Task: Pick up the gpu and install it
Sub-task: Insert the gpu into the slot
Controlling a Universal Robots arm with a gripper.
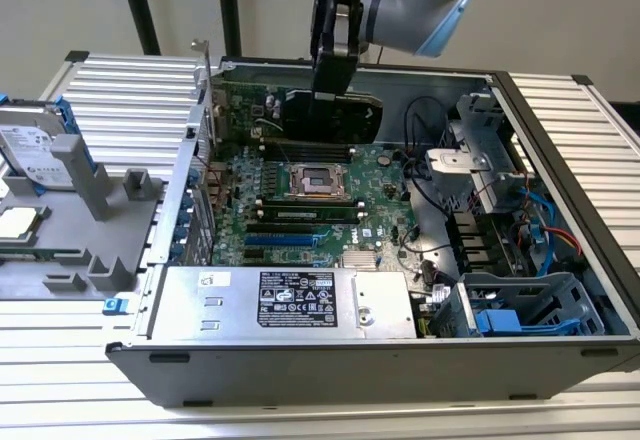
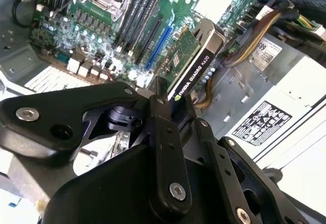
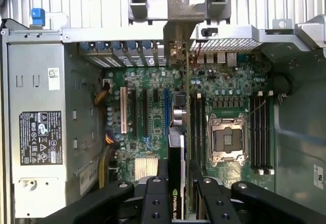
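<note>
Green, black-covered gpu (image 2: 189, 63) in pincer (image 3: 179, 183)

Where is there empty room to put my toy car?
The ribbed table is bare in front of the case, and at the exterior view's right beside it. Crowded: inside the case, where the end effector holds the gpu, and the gray tray with the hard drive.

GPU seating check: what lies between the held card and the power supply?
In the first wrist view, expansion slots on the motherboard lie between the gpu and the power supply.
</note>
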